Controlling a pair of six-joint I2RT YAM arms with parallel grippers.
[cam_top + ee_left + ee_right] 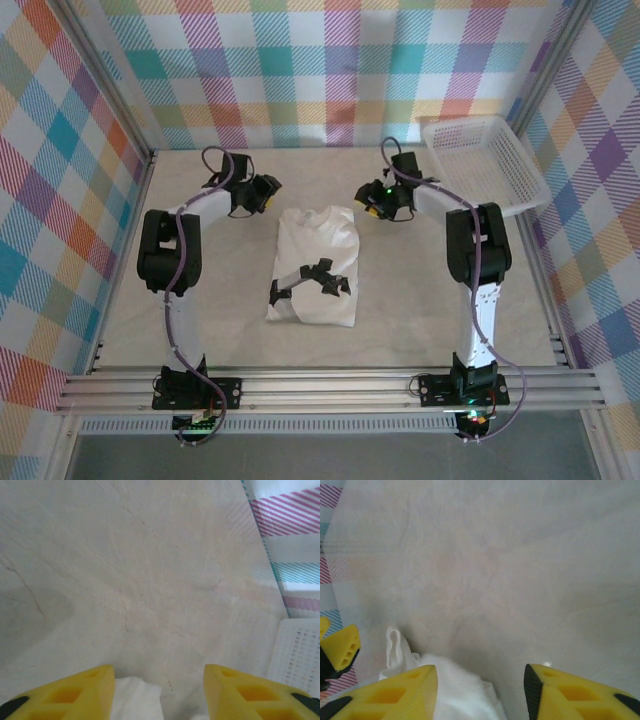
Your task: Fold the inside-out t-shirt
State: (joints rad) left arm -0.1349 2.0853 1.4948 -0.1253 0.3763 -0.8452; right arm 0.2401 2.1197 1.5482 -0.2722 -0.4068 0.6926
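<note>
The inside-out t-shirt (315,262) lies in a folded white bundle at the middle of the table, with a dark shape across its near half. My left gripper (268,190) hovers just off the shirt's far left corner, and my right gripper (368,200) off its far right corner. In the left wrist view the left gripper (159,695) is open, a bit of the shirt (135,700) lying below beside its left finger. The right gripper (480,695) is open too, with the shirt's edge (455,692) loose under its left finger. Neither holds cloth.
A white lattice basket (485,160) stands at the back right corner, its wall (297,655) at the right edge of the left wrist view. Plaid walls enclose the table on three sides. A yellow finger of the left gripper (340,647) pokes into the right wrist view.
</note>
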